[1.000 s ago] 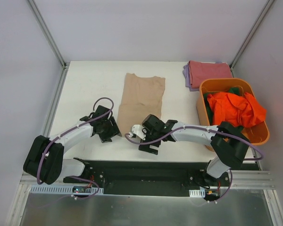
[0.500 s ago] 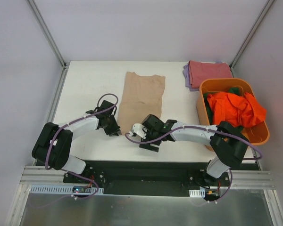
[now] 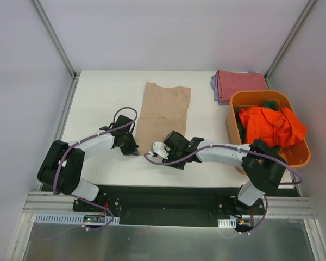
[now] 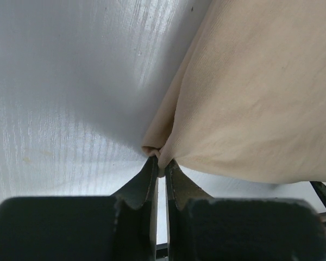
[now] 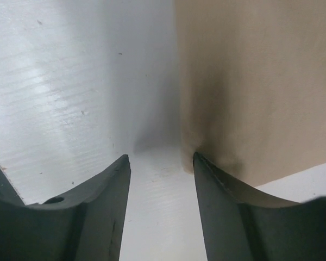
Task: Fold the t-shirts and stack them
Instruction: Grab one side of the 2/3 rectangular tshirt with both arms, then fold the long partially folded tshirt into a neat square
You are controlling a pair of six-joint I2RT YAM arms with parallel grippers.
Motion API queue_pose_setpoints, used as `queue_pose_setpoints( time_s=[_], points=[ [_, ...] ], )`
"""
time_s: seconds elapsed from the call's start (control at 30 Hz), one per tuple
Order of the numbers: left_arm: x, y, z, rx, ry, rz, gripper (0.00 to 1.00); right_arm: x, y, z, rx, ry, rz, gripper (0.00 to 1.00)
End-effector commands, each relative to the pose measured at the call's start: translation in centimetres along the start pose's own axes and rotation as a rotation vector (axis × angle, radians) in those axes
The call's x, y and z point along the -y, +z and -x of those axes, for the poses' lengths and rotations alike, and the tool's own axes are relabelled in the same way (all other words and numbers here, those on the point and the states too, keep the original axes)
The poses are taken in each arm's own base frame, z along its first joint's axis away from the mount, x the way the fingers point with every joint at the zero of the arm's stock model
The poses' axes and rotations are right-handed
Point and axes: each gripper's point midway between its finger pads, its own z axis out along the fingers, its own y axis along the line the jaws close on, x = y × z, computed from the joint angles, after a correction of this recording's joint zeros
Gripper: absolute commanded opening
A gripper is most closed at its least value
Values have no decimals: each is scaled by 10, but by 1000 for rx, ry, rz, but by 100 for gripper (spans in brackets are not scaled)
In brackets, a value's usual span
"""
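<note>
The beige t-shirt (image 3: 164, 111) lies flat in the middle of the desk (image 3: 103, 98) as a long, narrow strip, with its short near edge towards the arms. I think it lies this way so that both arms can reach the two near corners and fold the strip away from them.

The left gripper (image 4: 160, 162) is pinched fully together on the near left corner. A small bunch of cloth sits between its tips, and the corner is raised a little from the desk.

The right gripper (image 5: 161, 157) is low at the near right corner with its jaws apart and holds nothing. The side edge of the shirt runs into the gap between the jaws, close to one finger. In my judgement this grip is not yet made, and the lift should wait until this side also has the cloth. Otherwise the fold will go crooked.

At the far right corner, a folded dusty red t-shirt (image 3: 240, 84) rests on a lavender t-shirt (image 3: 214, 84), which is probably the stack. Just beside it, the orange tub (image 3: 250, 98) holds a crumpled bright orange t-shirt (image 3: 271, 125) and a dark green t-shirt (image 3: 270, 103), both unfolded.
</note>
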Motion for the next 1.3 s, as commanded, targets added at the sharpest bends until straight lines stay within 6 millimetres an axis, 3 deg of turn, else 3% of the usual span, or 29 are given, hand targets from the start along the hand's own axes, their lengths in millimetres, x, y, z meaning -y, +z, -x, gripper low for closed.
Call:
queue_pose_setpoints(
  time_s=[0.0,0.17,0.33,0.5,0.7,0.87,0.93,1.0,1.1,1.13,1.2,1.27],
  points=[
    [-9,-1,0,17,32,28,0,11,2,-7,-70,2,-36,45],
    [-11,-4,2,28,17,22,0,1,9,-16,-104,38,-2,40],
    [-12,-11,2,57,25,3,0,-7,7,-11,-90,49,10,15],
    [-16,-27,2,122,23,-29,0,-28,-4,1,-16,48,71,0],
    [-35,-59,4,257,22,-31,0,-61,-41,45,206,50,266,1],
    [-37,-101,9,398,28,-106,0,-104,-96,94,415,93,548,0],
    [-33,-117,10,439,37,-146,0,-115,-113,106,478,91,622,0],
    [-30,-129,11,469,47,-179,0,-109,-114,108,481,85,564,0],
    [-30,-131,9,473,49,-189,0,-81,-94,114,456,113,332,14],
    [-32,-129,9,464,47,-178,0,-76,-90,122,468,125,304,24],
    [-38,-120,6,438,34,-136,0,-80,-80,137,493,130,327,54],
    [-44,-113,5,418,25,-101,0,-85,-65,145,491,84,307,60]
  ],
)
